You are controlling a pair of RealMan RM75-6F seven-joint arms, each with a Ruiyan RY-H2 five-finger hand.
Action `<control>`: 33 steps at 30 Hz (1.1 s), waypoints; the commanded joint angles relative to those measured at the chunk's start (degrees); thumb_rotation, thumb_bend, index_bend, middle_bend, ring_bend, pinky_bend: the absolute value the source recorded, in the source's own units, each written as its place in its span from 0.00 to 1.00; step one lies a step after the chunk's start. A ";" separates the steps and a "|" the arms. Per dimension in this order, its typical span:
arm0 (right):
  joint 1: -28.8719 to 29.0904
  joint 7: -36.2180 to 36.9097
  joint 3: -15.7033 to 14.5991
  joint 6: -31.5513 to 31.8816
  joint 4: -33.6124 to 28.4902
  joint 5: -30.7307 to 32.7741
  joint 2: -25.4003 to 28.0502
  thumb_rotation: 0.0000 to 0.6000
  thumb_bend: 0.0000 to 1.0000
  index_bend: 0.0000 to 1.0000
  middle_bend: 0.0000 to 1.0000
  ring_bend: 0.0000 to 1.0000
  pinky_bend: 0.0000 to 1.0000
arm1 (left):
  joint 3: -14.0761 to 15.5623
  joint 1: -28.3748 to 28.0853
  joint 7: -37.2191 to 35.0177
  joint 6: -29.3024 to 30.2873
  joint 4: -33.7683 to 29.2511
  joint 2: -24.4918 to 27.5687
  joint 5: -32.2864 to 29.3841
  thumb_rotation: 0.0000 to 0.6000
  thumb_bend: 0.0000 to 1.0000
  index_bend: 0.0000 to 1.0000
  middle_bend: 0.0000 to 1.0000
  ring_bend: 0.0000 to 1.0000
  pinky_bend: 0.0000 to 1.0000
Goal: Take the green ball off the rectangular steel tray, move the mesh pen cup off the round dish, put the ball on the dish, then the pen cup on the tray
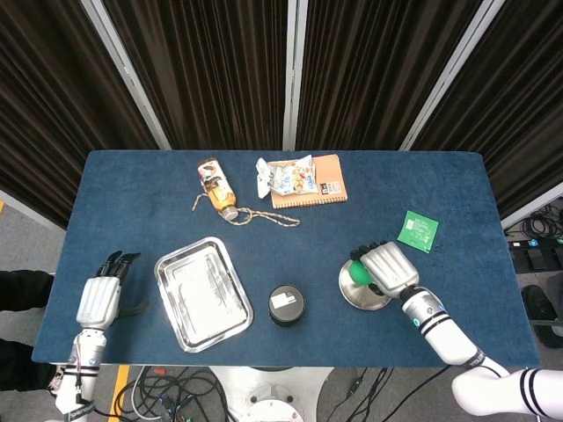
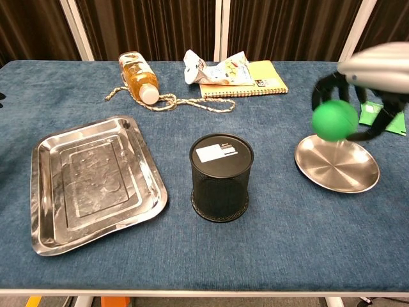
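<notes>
1. The desk is covered in dark blue cloth; black curtains with pale uprights hang behind it, and cables lie on the grey floor at its near edge.
2. At the far left the left hand hovers over the desk top, fingers slightly apart and holding nothing; the chest view does not show it.
3. The rectangular steel tray lies bare at front left, with a bottle and a rope behind it.
4. The mesh pen cup stands on the cloth mid-desk, mouth down, a white label on top.
5. Behind it lie a crumpled wrapper and a notebook.
6. The right hand grips the green ball just above the round dish; its arm is cut off by the frame, and a green packet lies beyond.
</notes>
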 commanded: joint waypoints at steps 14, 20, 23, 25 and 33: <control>-2.59 1.43 1.56 -6.66 10.69 2.62 -6.50 1.00 0.16 0.32 0.38 0.34 0.40 | -0.09 -0.05 0.35 0.24 -0.92 0.61 -0.20 1.00 0.08 0.16 0.16 0.08 0.23; -3.04 1.59 2.19 -7.67 9.66 2.95 -5.61 1.00 0.01 0.03 0.15 0.06 0.20 | -0.07 -0.04 0.46 0.41 -1.24 0.74 -0.16 1.00 0.08 0.16 0.16 0.08 0.23; -3.80 2.97 2.69 -7.05 8.56 1.93 -4.42 1.00 0.00 0.00 0.06 0.00 0.12 | -0.02 -0.02 0.58 0.58 -1.46 0.86 -0.01 1.00 0.08 0.16 0.16 0.08 0.23; -4.70 4.45 3.26 -5.62 6.86 0.66 -2.88 1.00 0.00 0.00 0.02 0.00 0.10 | -0.01 0.01 0.67 0.81 -1.76 1.00 0.17 1.00 0.08 0.16 0.16 0.08 0.23; -13.77 15.11 5.97 12.51 -2.43 -13.07 6.51 1.00 0.00 0.00 0.00 0.00 0.07 | -0.07 -1.15 1.72 1.55 -5.35 2.05 3.03 1.00 0.08 0.16 0.16 0.08 0.23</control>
